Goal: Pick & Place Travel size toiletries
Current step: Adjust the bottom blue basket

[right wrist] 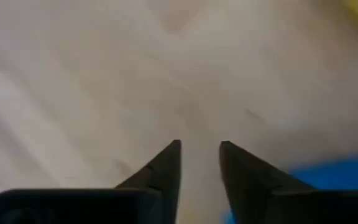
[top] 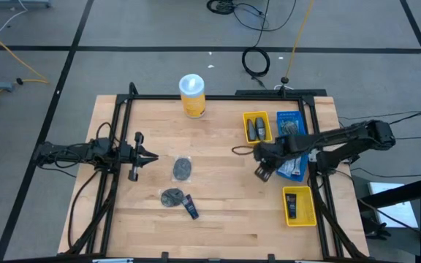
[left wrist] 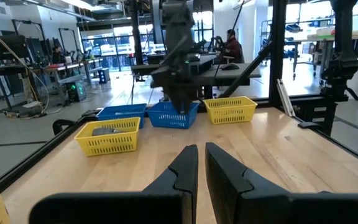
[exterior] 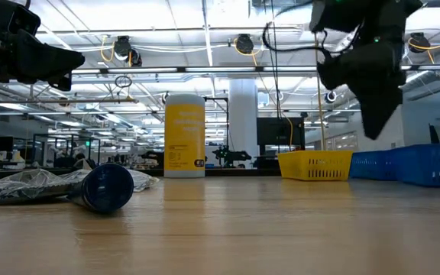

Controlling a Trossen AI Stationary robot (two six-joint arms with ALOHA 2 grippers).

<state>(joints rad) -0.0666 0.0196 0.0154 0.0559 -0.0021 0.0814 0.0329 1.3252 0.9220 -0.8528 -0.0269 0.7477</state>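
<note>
Two dark grey round pouches (top: 183, 169) (top: 172, 197) lie flat on the table's middle. A small dark-blue bottle (top: 190, 208) lies on its side beside the nearer pouch; the low view shows the bottle (exterior: 105, 187) end-on, with a pouch (exterior: 29, 186) beside it. My left gripper (top: 154, 155) (left wrist: 201, 152) hovers left of the pouches, shut and empty. My right gripper (top: 260, 175) (right wrist: 199, 149) hangs above bare wood next to a blue tray, pointing down, with its fingers a little apart and nothing between them. In the low view, my right gripper (exterior: 376, 126) is well clear of the table.
A tall yellow canister (top: 192, 95) stands near the far edge. A yellow tray (top: 256, 127) holding grey pieces and two blue trays (top: 291, 120) (top: 296, 166) sit on the right side. A second yellow tray (top: 298, 206) with a dark item sits nearer. Bare wood lies between the pouches and the trays.
</note>
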